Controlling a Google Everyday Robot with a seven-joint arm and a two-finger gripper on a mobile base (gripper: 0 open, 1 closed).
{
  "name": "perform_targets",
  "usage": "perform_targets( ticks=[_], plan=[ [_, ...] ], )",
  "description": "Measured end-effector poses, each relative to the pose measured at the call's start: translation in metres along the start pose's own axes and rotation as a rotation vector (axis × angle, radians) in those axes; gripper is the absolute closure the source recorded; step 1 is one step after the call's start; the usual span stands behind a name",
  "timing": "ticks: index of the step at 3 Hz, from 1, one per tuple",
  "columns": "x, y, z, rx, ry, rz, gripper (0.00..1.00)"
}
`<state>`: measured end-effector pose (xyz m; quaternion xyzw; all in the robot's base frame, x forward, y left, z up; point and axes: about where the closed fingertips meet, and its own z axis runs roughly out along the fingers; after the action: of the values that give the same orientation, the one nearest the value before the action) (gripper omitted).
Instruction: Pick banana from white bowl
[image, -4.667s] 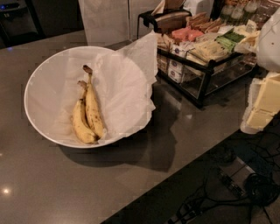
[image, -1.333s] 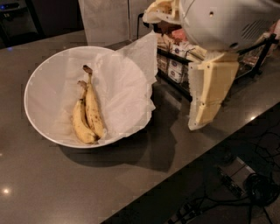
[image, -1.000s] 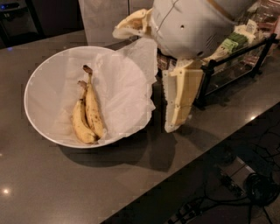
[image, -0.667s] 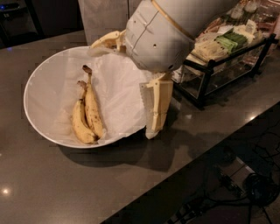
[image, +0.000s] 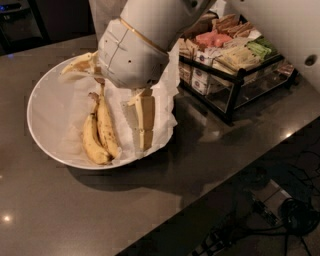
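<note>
Gripper (image: 104, 110) position: directly above the white bowl (image: 46, 112), with the wrist housing covering the bowl's far middle. It is spread wide and holds nothing. One finger (image: 79, 63) reaches toward the bowl's far-left rim as viewed. The other (image: 145, 122) hangs down over the bowl's right half, its tip over the paper lining (image: 162, 95) as viewed; whether it touches the paper cannot be told.

Banana (image: 100, 132) position: two separate fruits lying flat on the lining, left of the bowl's centre. The stem ends point to the bowl's far side, just below the wrist housing, and the blunt ends lie near the bowl's near rim. The pair lies between the two fingers, touching neither.

Handling assessment: light load. The speckled skin suggests ripe, soft flesh that would bruise under a hard squeeze. The skin is smooth and curved, so slipping is possible. Recommended hold is across both fruits at mid-length, with moderate force. The loose, crinkled lining could be pinched along with the fruit.

Surroundings: a black wire rack (image: 235, 80) of packets stands on the countertop (image: 100, 210) to the bowl's right, apart from it.

Status: approach stage; grasp not yet made.
</note>
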<state>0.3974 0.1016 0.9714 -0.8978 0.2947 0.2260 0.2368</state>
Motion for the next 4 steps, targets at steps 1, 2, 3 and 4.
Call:
perform_targets(
  ticks=[1,2,3,4],
  plan=[
    [0.01,-0.022,0.021,-0.045,-0.011,0.002,0.0],
    [0.027,-0.034,0.034,-0.065,-0.002,0.032,0.0],
    [0.042,-0.033,0.044,-0.091,0.018,0.059,0.0],
    [0.042,-0.034,0.044,-0.091,0.019,0.059,0.0]
  ],
)
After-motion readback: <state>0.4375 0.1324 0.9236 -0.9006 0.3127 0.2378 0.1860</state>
